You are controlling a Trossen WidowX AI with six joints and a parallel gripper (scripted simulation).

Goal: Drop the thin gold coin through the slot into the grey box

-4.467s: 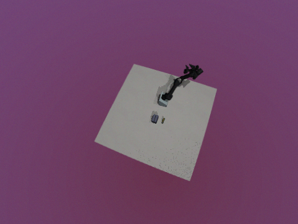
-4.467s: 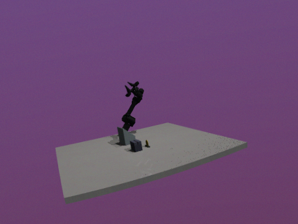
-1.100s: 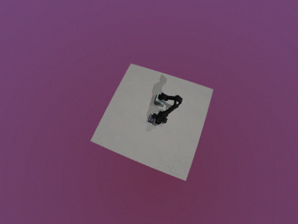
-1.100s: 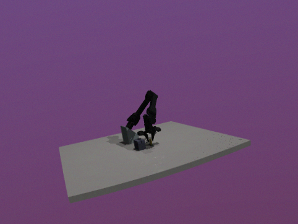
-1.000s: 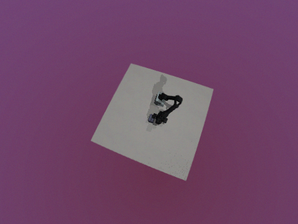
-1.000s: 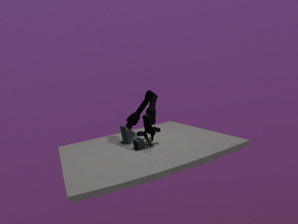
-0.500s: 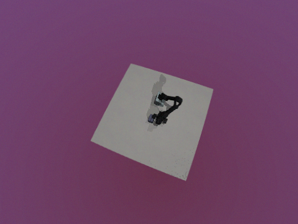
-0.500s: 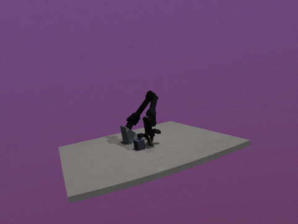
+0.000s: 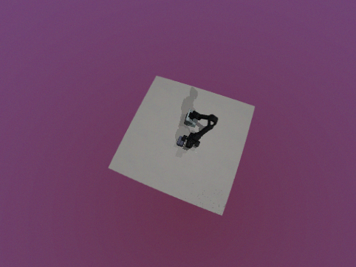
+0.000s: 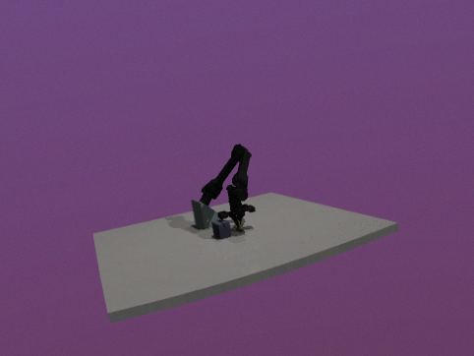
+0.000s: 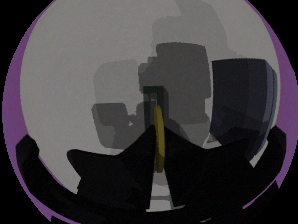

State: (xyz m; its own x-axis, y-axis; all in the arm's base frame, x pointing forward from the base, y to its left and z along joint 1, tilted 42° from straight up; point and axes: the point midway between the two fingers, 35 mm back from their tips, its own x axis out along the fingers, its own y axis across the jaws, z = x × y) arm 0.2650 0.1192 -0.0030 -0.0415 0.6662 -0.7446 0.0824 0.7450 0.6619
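Observation:
The gold coin [image 11: 159,145] [image 10: 240,224] stands on edge, seen nearly edge-on in the wrist view. My gripper [image 11: 156,128] is shut on it, one dark fingertip against each face. The dark-green holder [image 11: 154,90] shows just beyond the coin, around its lower edge; whether the coin still touches its floor I cannot tell. The grey box [image 11: 240,100] [image 10: 221,229] [image 9: 180,141] stands close by, to the right of the holder in the wrist view and left of the gripper in the exterior view. The slot in its lid cannot be made out.
The arm's grey-green base stand [image 10: 201,215] [image 9: 189,119] rises behind the box in the exterior view. All of it stands on a pale square table top [image 9: 148,147] [image 10: 162,266]. Shadows of the arm fall around the holder and the box.

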